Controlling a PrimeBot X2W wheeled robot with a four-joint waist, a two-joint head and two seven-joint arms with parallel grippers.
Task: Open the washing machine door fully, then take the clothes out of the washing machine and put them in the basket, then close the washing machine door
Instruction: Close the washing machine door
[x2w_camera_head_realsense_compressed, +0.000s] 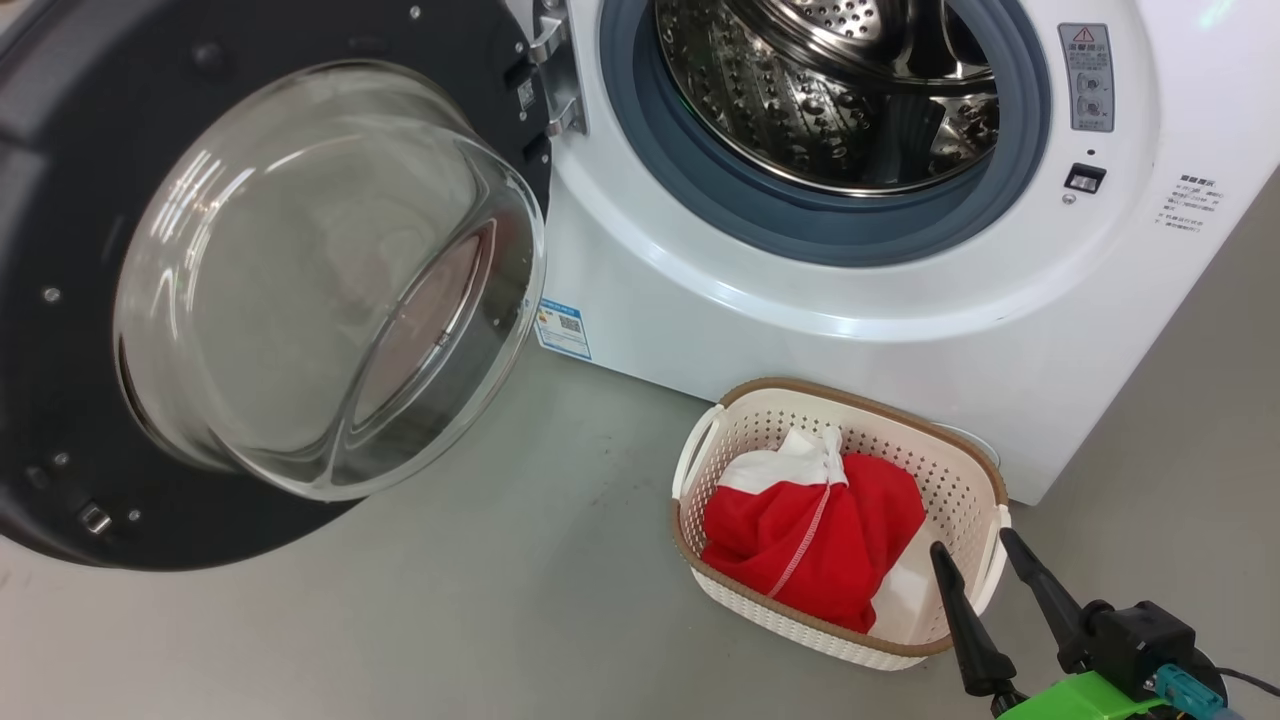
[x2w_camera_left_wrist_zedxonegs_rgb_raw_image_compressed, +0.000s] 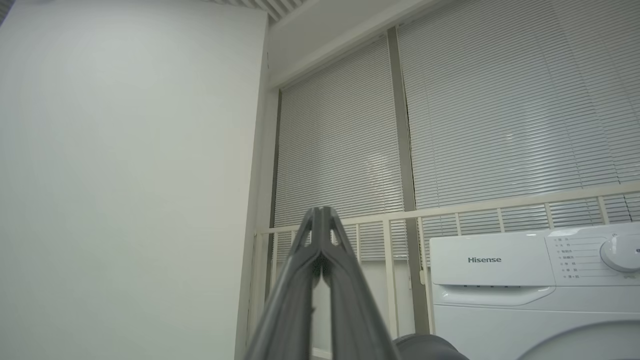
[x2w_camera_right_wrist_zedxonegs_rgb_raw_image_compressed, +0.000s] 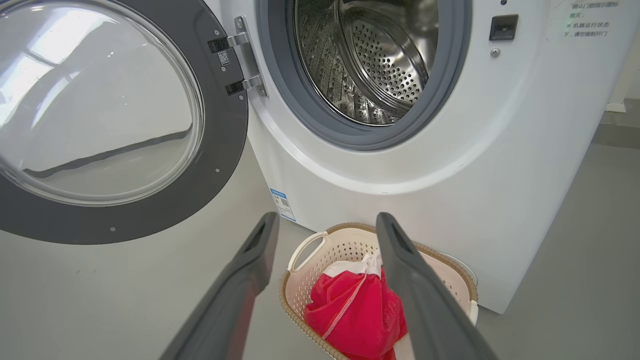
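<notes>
The washing machine (x2w_camera_head_realsense_compressed: 900, 300) (x2w_camera_right_wrist_zedxonegs_rgb_raw_image_compressed: 500, 165) stands with its steel drum (x2w_camera_head_realsense_compressed: 830, 90) (x2w_camera_right_wrist_zedxonegs_rgb_raw_image_compressed: 370, 55) bare inside. Its door (x2w_camera_head_realsense_compressed: 270, 290) (x2w_camera_right_wrist_zedxonegs_rgb_raw_image_compressed: 100, 110) is swung wide to the left, glass bowl facing me. The red and white clothes (x2w_camera_head_realsense_compressed: 820, 540) (x2w_camera_right_wrist_zedxonegs_rgb_raw_image_compressed: 355, 315) lie bunched in the cream basket (x2w_camera_head_realsense_compressed: 730, 420) (x2w_camera_right_wrist_zedxonegs_rgb_raw_image_compressed: 310, 255) on the floor before the machine. My right gripper (x2w_camera_head_realsense_compressed: 972, 545) (x2w_camera_right_wrist_zedxonegs_rgb_raw_image_compressed: 325, 222) hangs open at the basket's near right corner, nothing between its fingers. My left gripper (x2w_camera_left_wrist_zedxonegs_rgb_raw_image_compressed: 320, 212) is shut and empty, raised toward a wall and window blinds.
Grey floor (x2w_camera_head_realsense_compressed: 500, 600) spreads in front of the machine and to its right. In the left wrist view the same white washing machine (x2w_camera_left_wrist_zedxonegs_rgb_raw_image_compressed: 525, 280) stands under the blinds, with a pale railing (x2w_camera_left_wrist_zedxonegs_rgb_raw_image_compressed: 450, 212) behind it and a plain wall (x2w_camera_left_wrist_zedxonegs_rgb_raw_image_compressed: 125, 175) on the left.
</notes>
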